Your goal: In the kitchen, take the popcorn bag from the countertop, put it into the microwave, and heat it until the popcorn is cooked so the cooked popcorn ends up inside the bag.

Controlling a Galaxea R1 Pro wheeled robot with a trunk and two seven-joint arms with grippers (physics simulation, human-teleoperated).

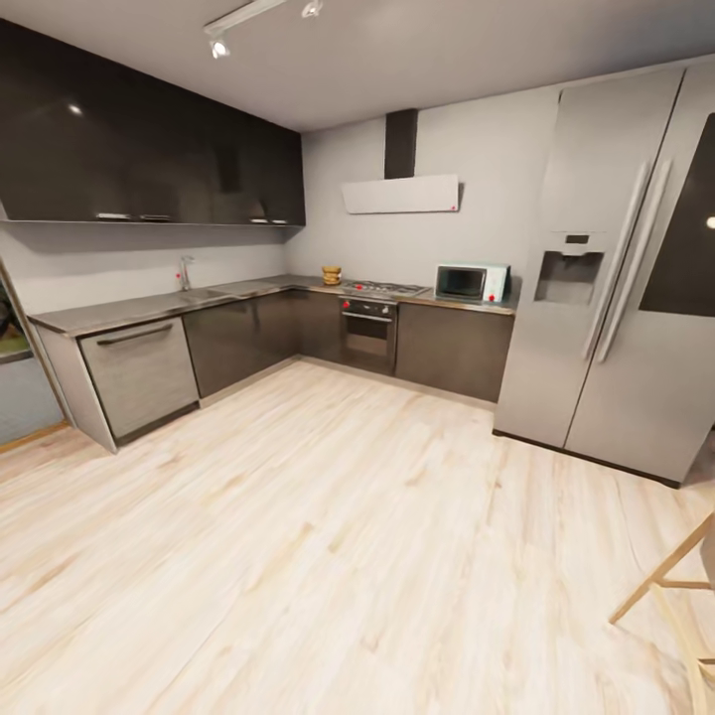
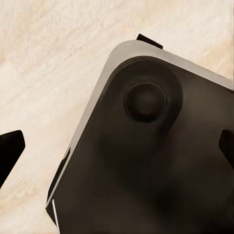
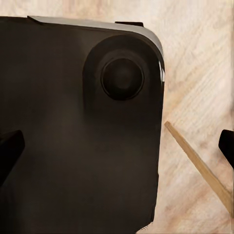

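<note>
A: Pale wood floor (image 1: 328, 556) fills the lower half of the head view. Where's the target?

B: Popcorn bag (image 1: 332, 275) is a small tan lump right of frame centre-left, on the grey countertop (image 1: 149, 308), at the far corner of the L, just left of the hob (image 1: 385, 289).

A: Microwave?

B: Microwave (image 1: 472, 283), mint box with dark door, sits on the same worktop right of the hob, just beside the steel fridge (image 1: 616, 288) at frame right. Well apart from the bag, hob between them. Door looks closed.

A: Other stuff?

B: Built-in oven (image 1: 368, 335) under the hob, white slanted hood (image 1: 401, 194) above it. Dark upper cabinets (image 1: 149, 149) upper left, tap (image 1: 185, 272) below them. Wooden leg of some furniture (image 1: 663, 571) in the lower right corner.

A: Claws?

B: Left gripper (image 2: 119, 148): dark fingertips at opposite frame edges in its wrist view, wide gap, so spread apart, holding nothing. Behind it the dark robot base (image 2: 146, 161) with a round recess, and floor.

A: Right?

B: Right gripper (image 3: 119, 148): same, tips far apart, nothing held. Base (image 3: 78, 136) behind it, plus a wooden leg (image 3: 200, 165) slanting across the floor.
</note>
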